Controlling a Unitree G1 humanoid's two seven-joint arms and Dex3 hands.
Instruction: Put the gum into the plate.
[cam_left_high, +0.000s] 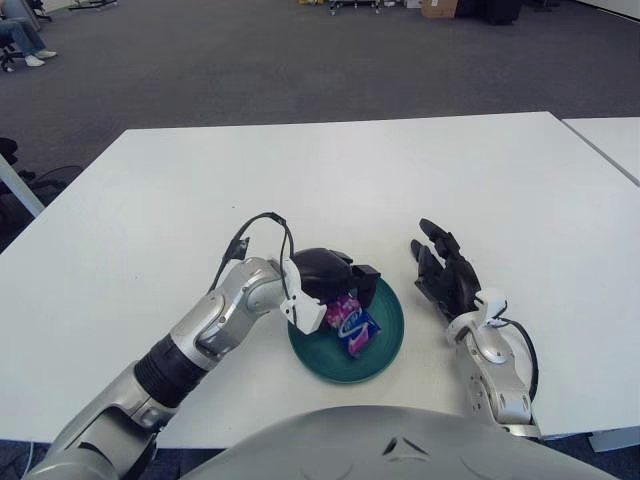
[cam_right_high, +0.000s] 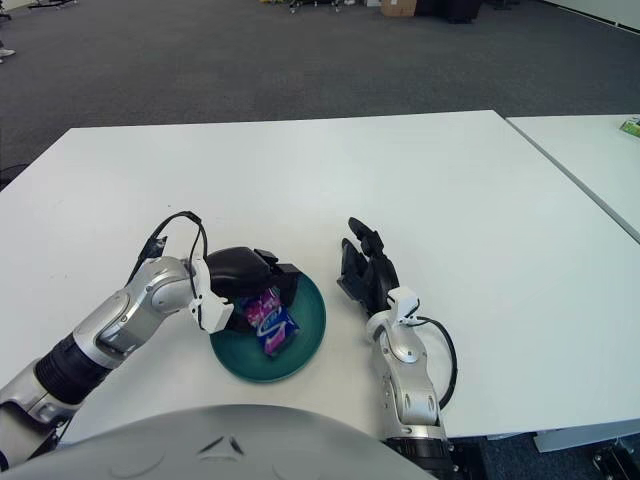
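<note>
Left hand (cam_left_high: 335, 280) low over the green plate (cam_left_high: 385, 345) on the white table (cam_left_high: 330, 180), fingers curled around the purple gum packet (cam_left_high: 350, 320), packet under its palm touching the plate's inside, right hand (cam_left_high: 445, 272) just right of the plate, fingers spread, holding nothing

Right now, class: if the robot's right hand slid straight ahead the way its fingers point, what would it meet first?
Probably nothing: the right hand, fingers spread, points away from the robot over bare table, with the plate off to its left. The way looks free to the far edge, though depth is uncertain.
</note>
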